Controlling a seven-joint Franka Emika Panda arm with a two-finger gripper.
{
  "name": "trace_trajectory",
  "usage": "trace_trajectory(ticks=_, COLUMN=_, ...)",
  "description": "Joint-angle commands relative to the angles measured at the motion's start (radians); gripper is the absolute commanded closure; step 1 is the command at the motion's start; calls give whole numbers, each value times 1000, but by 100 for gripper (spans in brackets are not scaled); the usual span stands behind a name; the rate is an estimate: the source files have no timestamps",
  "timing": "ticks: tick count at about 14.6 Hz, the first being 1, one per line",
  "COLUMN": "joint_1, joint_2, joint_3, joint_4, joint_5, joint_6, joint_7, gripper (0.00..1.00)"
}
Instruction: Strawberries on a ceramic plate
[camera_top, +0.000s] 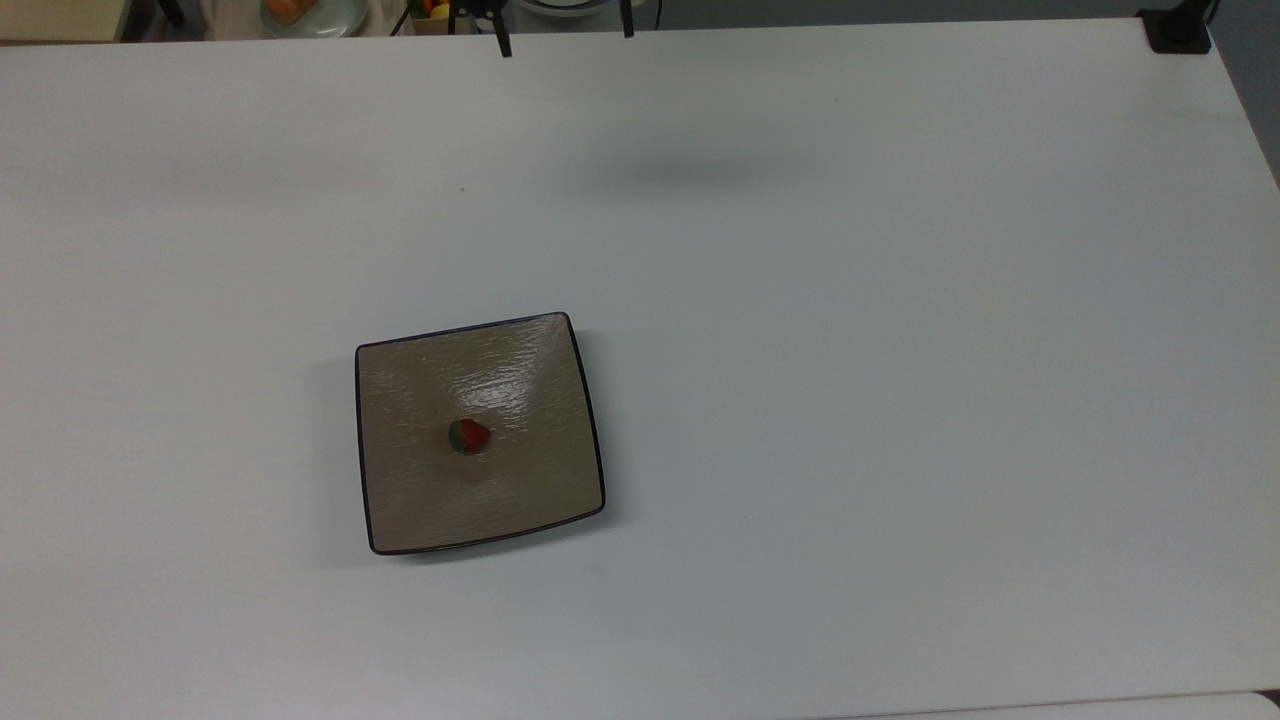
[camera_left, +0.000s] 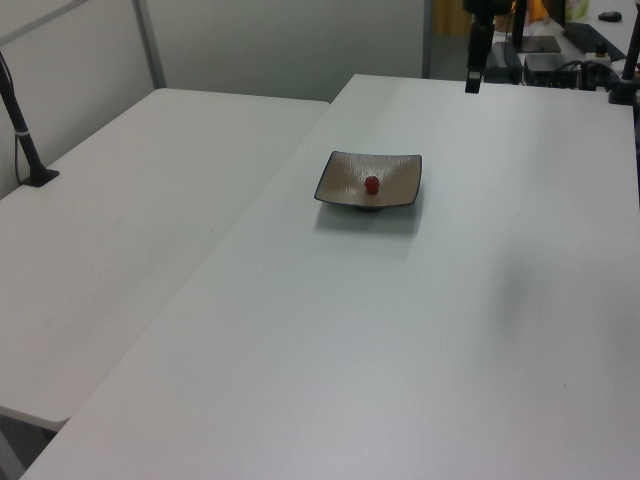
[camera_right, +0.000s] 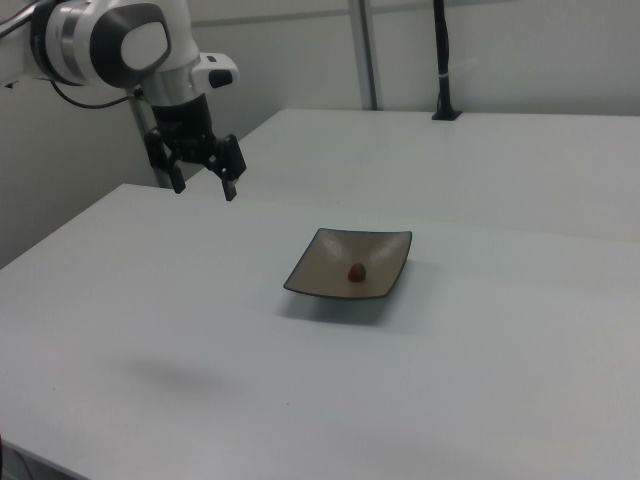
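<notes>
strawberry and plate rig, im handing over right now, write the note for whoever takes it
Tool: open, empty, held in the air over the table edge, well away from the ceramic plate.
Strawberry: lying near the middle of the ceramic plate, which sits on the white table.
Done: judged by how things lie, the strawberry is on the plate.
Left: nothing obvious for the placing; check the strawberry rests steady.
</notes>
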Motion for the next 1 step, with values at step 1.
trace_trajectory(ticks=1, joint_1=15, joint_2=8, joint_3=6, joint_4=-6, joint_5=-2, joint_6=28, joint_7=16, gripper=0)
